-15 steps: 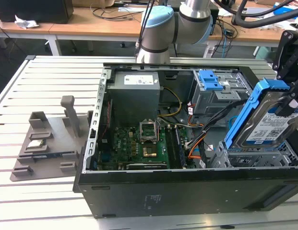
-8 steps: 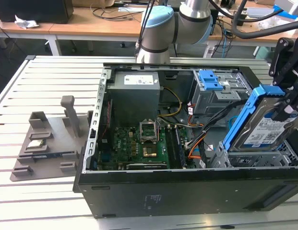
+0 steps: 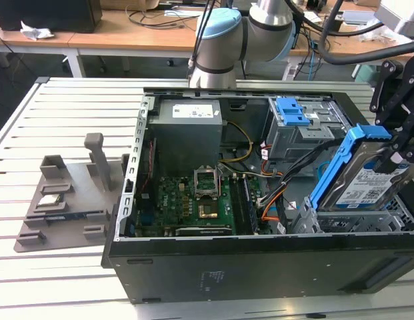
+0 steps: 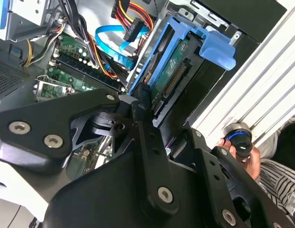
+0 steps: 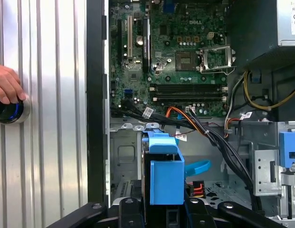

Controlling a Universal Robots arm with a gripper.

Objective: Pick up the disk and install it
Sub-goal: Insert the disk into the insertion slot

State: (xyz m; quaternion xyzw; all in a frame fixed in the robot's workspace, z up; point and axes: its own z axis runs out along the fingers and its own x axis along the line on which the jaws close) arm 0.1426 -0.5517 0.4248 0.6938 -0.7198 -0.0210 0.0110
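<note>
Pincer (image 3: 395,152) clamped on tilted disk (image 3: 363,183)

Silver arm (image 3: 270,17) with pale blue joint caps; black gripper (image 3: 399,143) with silver screws.

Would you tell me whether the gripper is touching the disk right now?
Touching: in the exterior view the gripper clamps the tilted disk's upper end above the computer case.
</note>
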